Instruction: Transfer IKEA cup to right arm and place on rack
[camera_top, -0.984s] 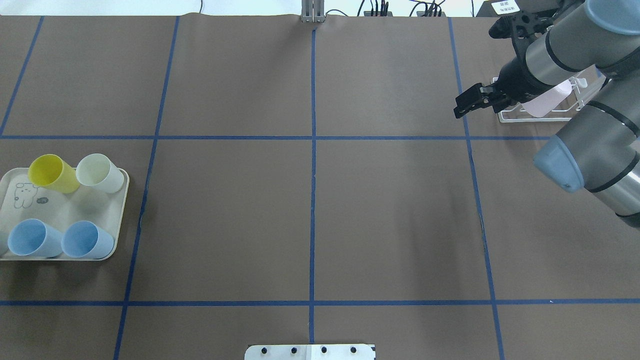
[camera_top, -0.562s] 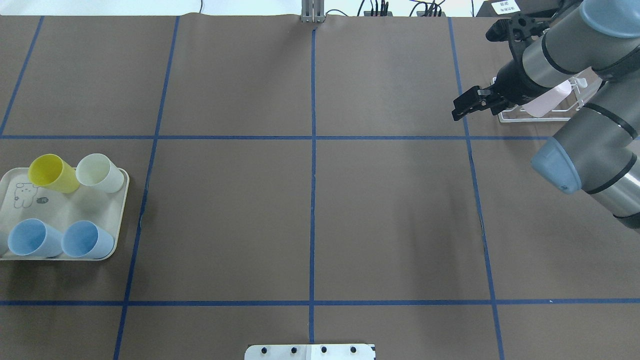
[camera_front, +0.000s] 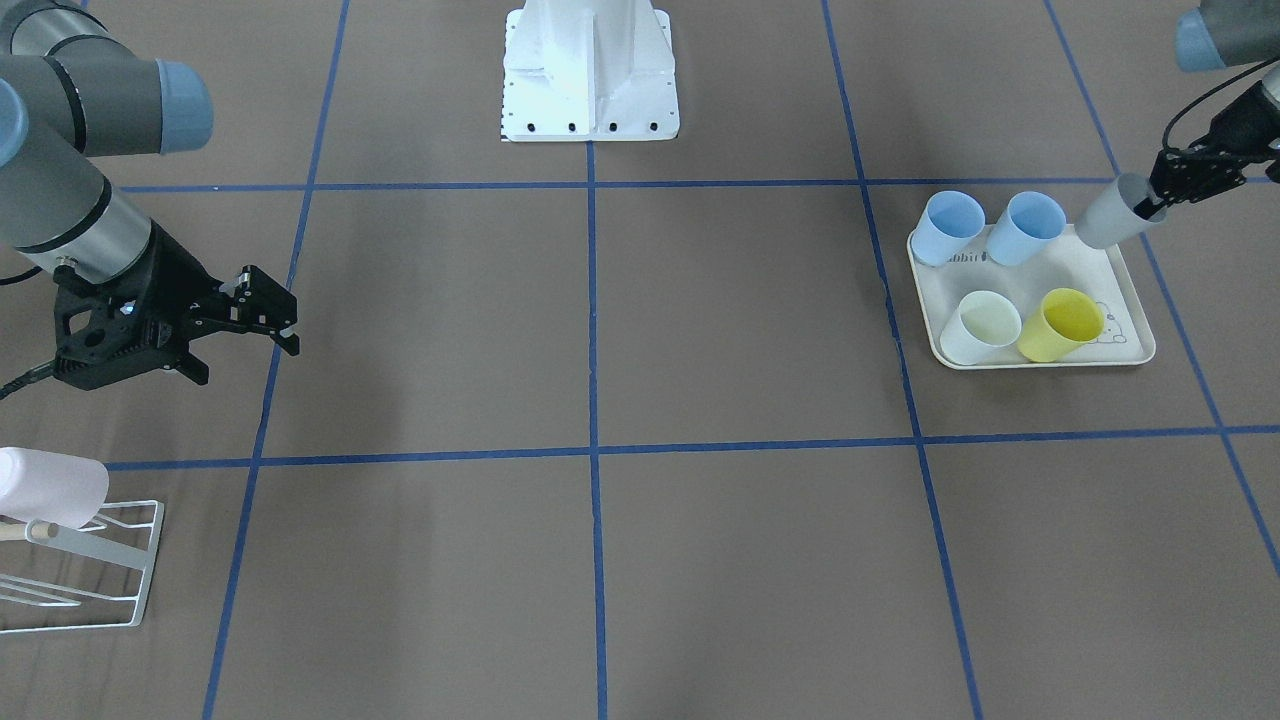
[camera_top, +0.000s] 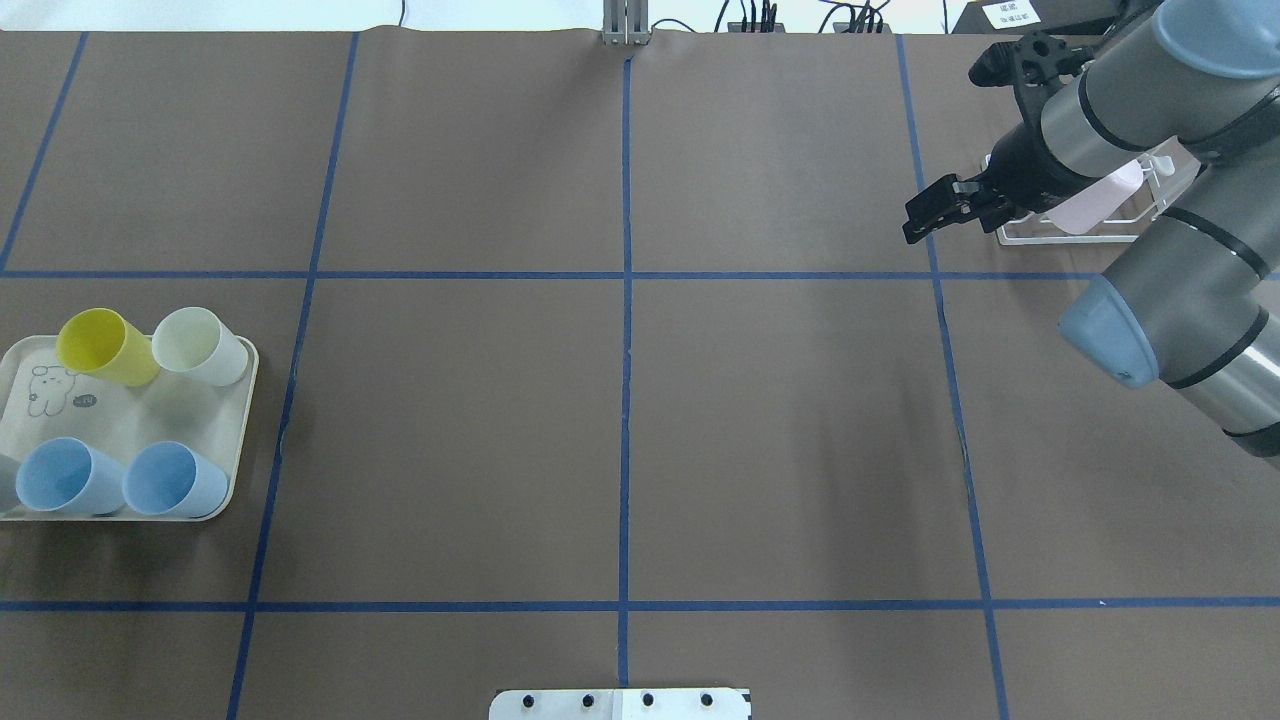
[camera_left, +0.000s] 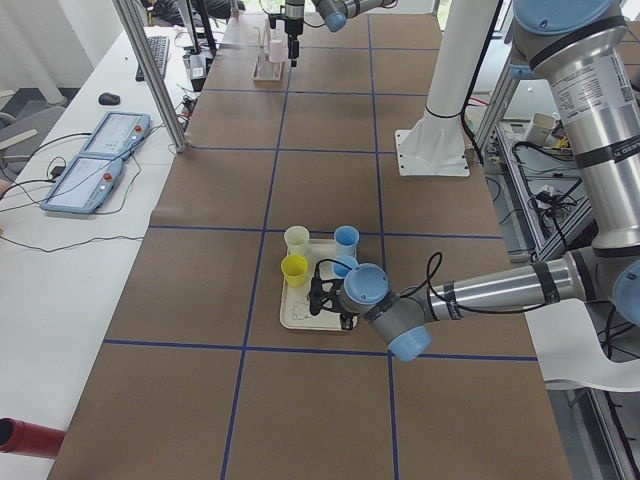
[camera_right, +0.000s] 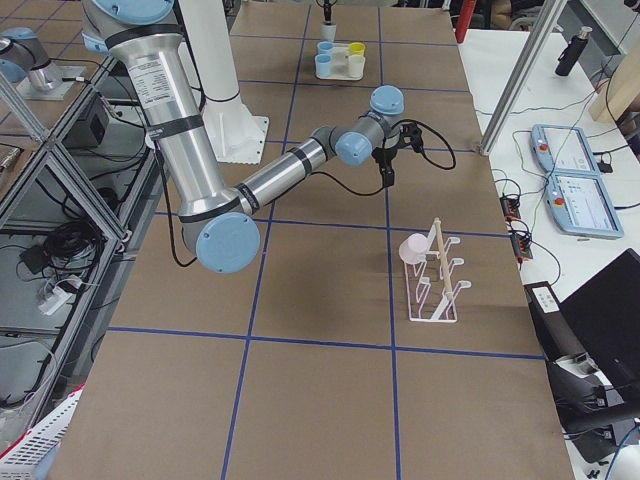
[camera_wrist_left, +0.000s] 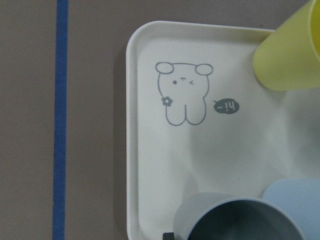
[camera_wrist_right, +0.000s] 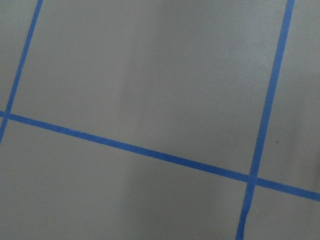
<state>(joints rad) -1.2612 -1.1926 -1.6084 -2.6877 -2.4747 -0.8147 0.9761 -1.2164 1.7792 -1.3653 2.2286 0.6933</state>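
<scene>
Four other cups are resting on the tray (camera_front: 1128, 300), two blue cups (camera_front: 950, 225), a cream cup (camera_front: 985, 325) and a yellow cup (camera_front: 1065, 322), while the grey cup (camera_front: 1105, 218) is hanging tilted over one corner of that tray, because my left gripper (camera_front: 1160, 195) is clamping it by the rim. I am reading this as the lift ahead of the handover. My right gripper (camera_front: 248, 355) is hovering empty with its jaws apart, near the rack (camera_front: 130, 590) and well apart from the grey cup. A pink cup (camera_front: 50, 487) is occupying one of the rack's white pegs (camera_right: 437, 250), so I am judging the grey one needs a free spot.
</scene>
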